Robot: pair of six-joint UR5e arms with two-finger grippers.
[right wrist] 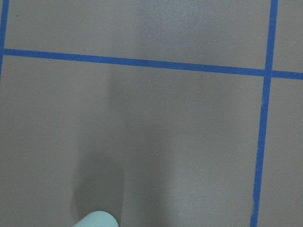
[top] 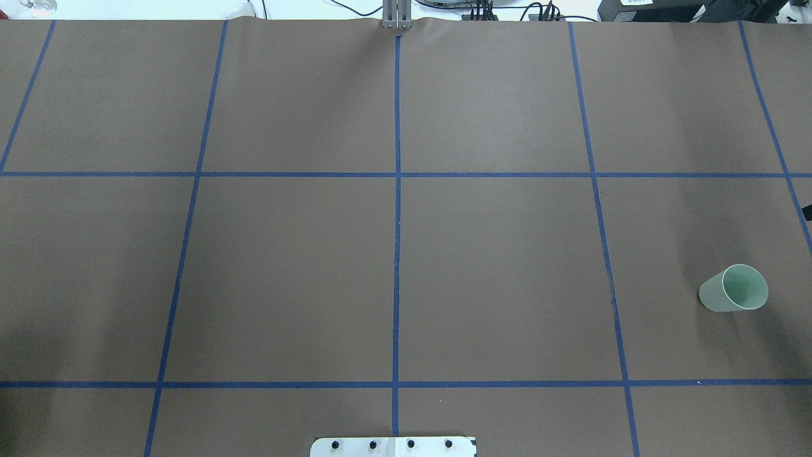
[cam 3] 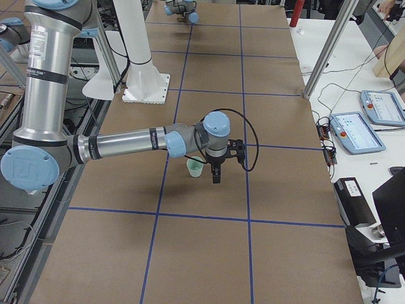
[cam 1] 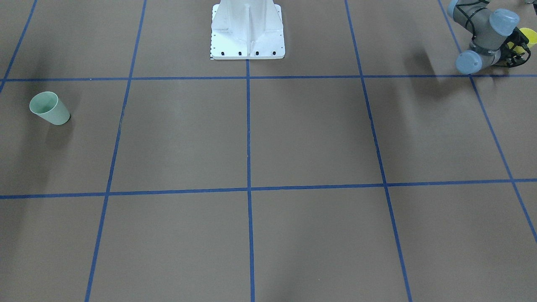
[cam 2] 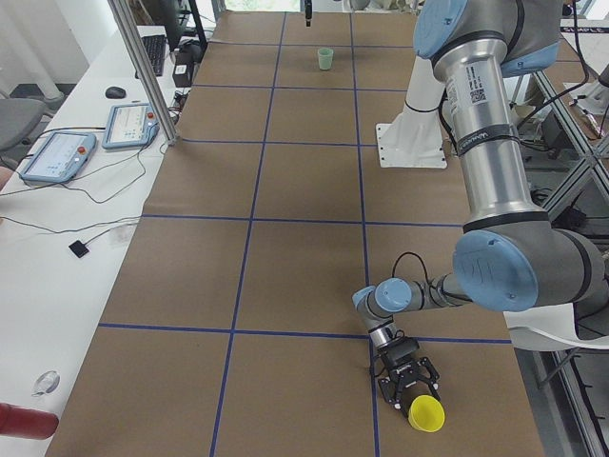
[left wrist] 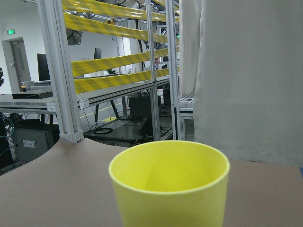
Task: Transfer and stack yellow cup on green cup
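Note:
The yellow cup stands upright near the table's corner on my left side, and it also shows at the frame edge in the front view. It fills the lower middle of the left wrist view. My left gripper lies low and level at the cup, fingers spread, open, the cup at its tips. The green cup stands upright far off on my right side. My right gripper points down just beside the green cup, apart from it; it is open.
The white robot base sits at the table's middle rear edge. Blue tape lines grid the brown table. Touch pendants and cables lie on the white side bench, with an aluminium post at the table's far edge.

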